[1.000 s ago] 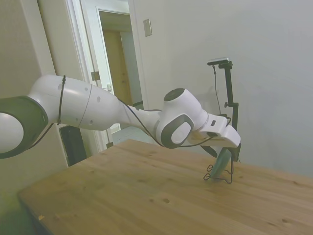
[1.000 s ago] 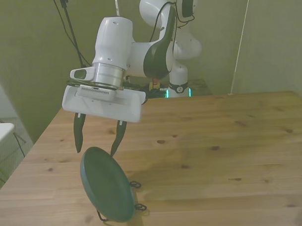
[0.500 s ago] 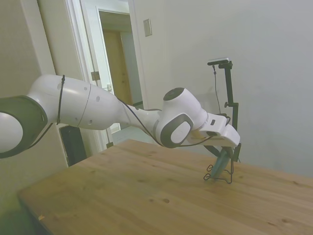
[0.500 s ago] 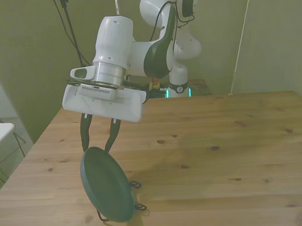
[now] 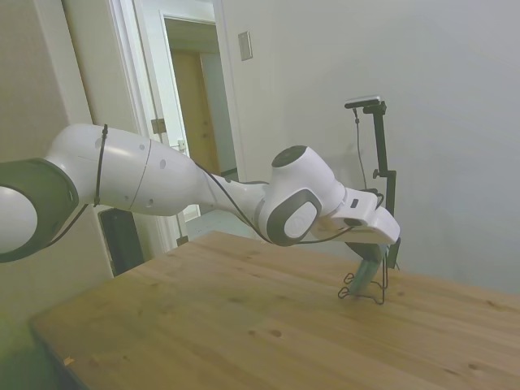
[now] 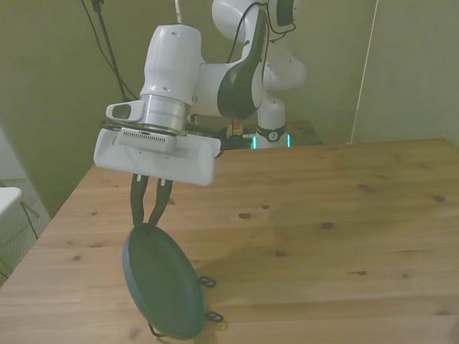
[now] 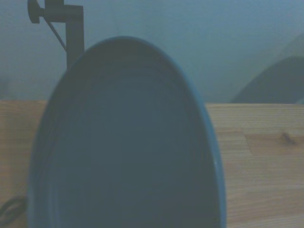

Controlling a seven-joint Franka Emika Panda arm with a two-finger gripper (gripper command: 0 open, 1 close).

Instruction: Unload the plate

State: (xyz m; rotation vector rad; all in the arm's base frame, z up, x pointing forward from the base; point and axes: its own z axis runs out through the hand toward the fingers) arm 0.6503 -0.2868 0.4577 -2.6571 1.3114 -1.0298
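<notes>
A white robot arm reaches over a wooden table (image 6: 329, 214) toward a round grey-green plate (image 6: 162, 284). The plate stands on edge, tilted, in a thin black wire rack (image 6: 208, 316) near the table's near edge at the front view's left. The rack's small wire loops show just beside the plate's lower rim. The gripper (image 6: 148, 222) hangs directly above the plate, its two dark fingers (image 6: 137, 205) drawn close together and meeting the plate's top rim, apparently pinching it. In the side view, the plate (image 5: 367, 272) appears as a slim leaning sliver in the rack (image 5: 361, 291), partly hidden below the gripper's white housing. The fingers themselves are hard to make out there. The wrist view is filled by the plate (image 7: 123, 152), seen close and blurred, its raised rim curving over a dark shallow face, with wooden tabletop (image 7: 256, 156) behind it. A small green light glows at the robot's base. No brand, label or writing can be read in any view.
</notes>
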